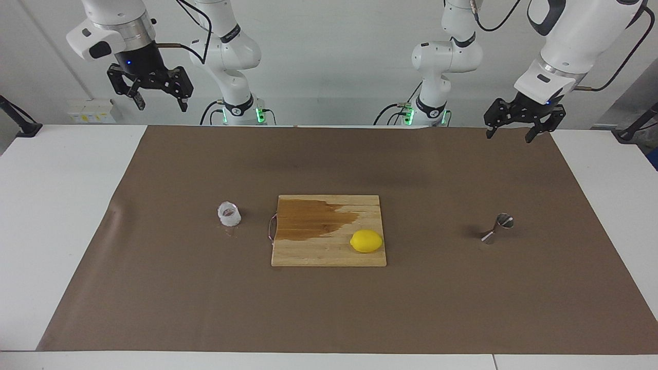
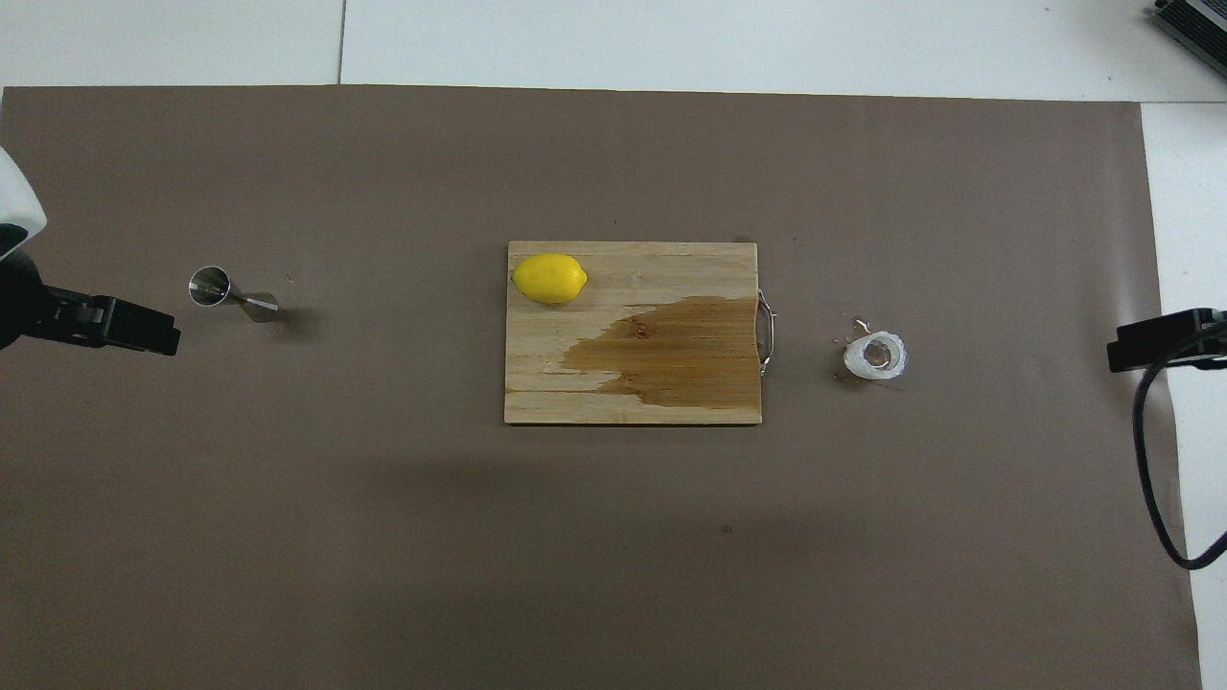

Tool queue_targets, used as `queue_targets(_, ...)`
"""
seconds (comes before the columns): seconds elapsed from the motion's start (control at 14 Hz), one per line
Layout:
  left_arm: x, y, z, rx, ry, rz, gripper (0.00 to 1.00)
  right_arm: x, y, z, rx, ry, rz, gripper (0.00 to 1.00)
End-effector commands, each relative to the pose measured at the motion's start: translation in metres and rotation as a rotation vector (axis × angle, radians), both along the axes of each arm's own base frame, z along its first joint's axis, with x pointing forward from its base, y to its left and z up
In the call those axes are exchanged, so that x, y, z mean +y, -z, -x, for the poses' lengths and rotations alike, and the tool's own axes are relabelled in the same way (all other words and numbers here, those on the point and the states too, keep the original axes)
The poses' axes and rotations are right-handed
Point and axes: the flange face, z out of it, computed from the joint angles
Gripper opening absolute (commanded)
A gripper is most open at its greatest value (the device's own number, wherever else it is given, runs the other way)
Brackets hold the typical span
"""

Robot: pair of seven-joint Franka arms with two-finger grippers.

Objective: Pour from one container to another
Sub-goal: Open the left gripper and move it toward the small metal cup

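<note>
The small squat clear glass cup [image 1: 229,214] [image 2: 875,356] stands on the brown mat, toward the right arm's end of the table. The steel hourglass jigger [image 1: 497,228] [image 2: 233,295] stands on the mat toward the left arm's end. My right gripper [image 1: 161,105] hangs open and empty high over the mat's right end, well away from the cup. Lower down, my left gripper [image 1: 509,136] is open and empty over the mat's left end, apart from the jigger. Both arms wait.
A wooden cutting board [image 1: 308,252] [image 2: 575,383] with a dark wet stain and a metal handle lies between cup and jigger. A yellow lemon [image 1: 366,241] [image 2: 549,278] sits on it. The brown mat [image 1: 329,308] covers most of the white table. A few drops lie beside the cup.
</note>
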Motion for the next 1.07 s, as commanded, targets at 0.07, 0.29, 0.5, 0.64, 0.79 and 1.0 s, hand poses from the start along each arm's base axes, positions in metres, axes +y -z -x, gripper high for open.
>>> queue_targets(0.07,0.000,-0.002,0.006,-0.011,-0.001,-0.001,1.00,-0.005,-0.002,0.003,0.013,-0.018,0.008,1.00)
queue_targets(0.29,-0.001,-0.001,0.008,0.001,-0.002,-0.002,1.00,-0.005,-0.002,0.003,0.013,-0.018,0.008,1.00)
queue_targets(0.5,0.006,-0.004,0.010,0.003,-0.022,-0.001,1.00,-0.005,-0.002,0.003,0.013,-0.018,0.008,1.00)
queue_targets(0.64,0.010,-0.003,0.009,0.002,-0.037,0.004,1.00,-0.005,-0.002,0.003,0.013,-0.018,0.008,1.00)
queue_targets(0.79,0.018,-0.002,0.004,0.004,-0.054,0.011,1.00,-0.004,-0.002,0.003,0.013,-0.019,0.008,1.00)
queue_targets(1.0,0.036,0.008,-0.009,0.018,-0.095,0.023,1.00,-0.005,-0.002,0.003,0.013,-0.018,0.008,1.00)
